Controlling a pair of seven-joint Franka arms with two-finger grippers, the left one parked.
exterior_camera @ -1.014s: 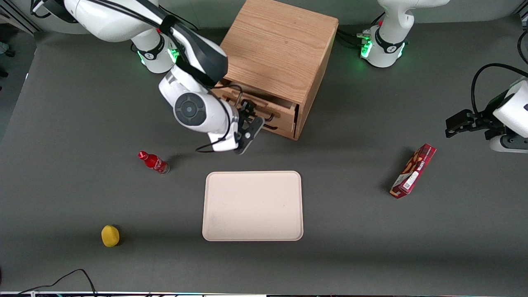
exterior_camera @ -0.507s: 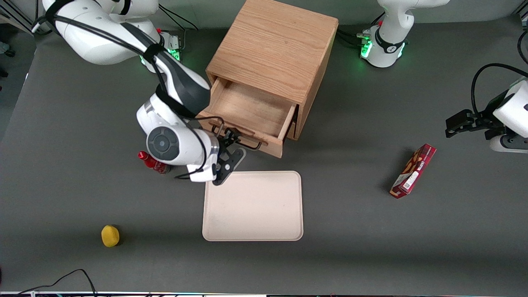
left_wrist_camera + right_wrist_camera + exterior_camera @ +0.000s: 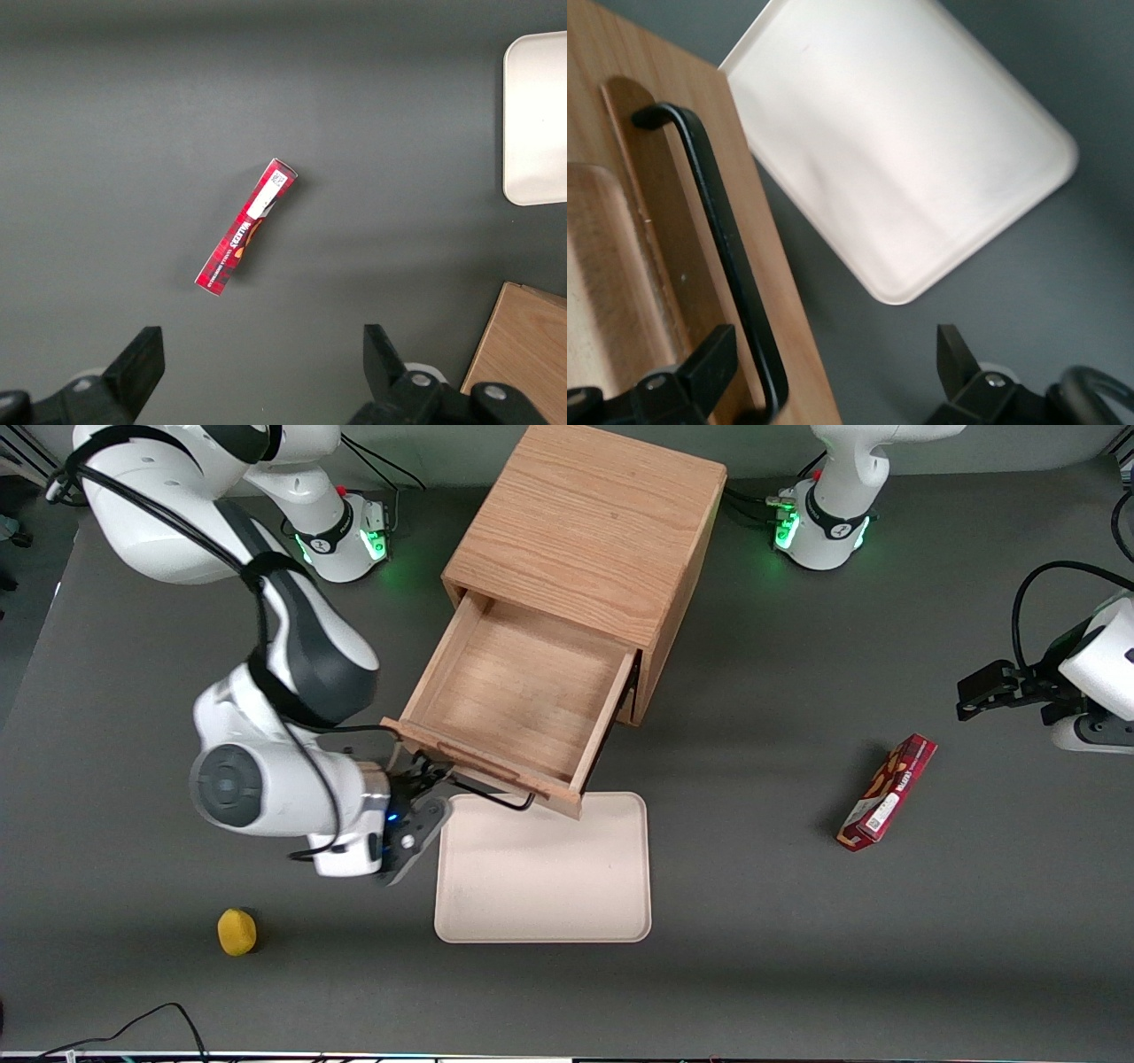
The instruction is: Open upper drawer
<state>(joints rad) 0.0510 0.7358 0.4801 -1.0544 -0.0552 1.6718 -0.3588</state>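
The wooden cabinet [image 3: 594,522] stands at the table's back. Its upper drawer [image 3: 514,691] is pulled far out and shows a bare wooden floor. The drawer front's edge reaches over the tray's rim. The black bar handle [image 3: 492,797] runs along the drawer front [image 3: 664,221]. My right gripper [image 3: 431,790] is at the end of the handle toward the working arm's end. In the right wrist view the gripper [image 3: 833,372] is open. The handle [image 3: 718,230] passes between the fingers, close to one finger [image 3: 709,363]; I cannot tell whether they touch.
A beige tray [image 3: 545,868] lies in front of the drawer; it also shows in the right wrist view [image 3: 895,150]. A yellow object [image 3: 236,932] lies nearer the front camera. A red box [image 3: 889,791] lies toward the parked arm's end.
The drawer has slid from nearly shut to far out. My gripper has moved with the handle toward the front camera. The arm now hides the small red bottle.
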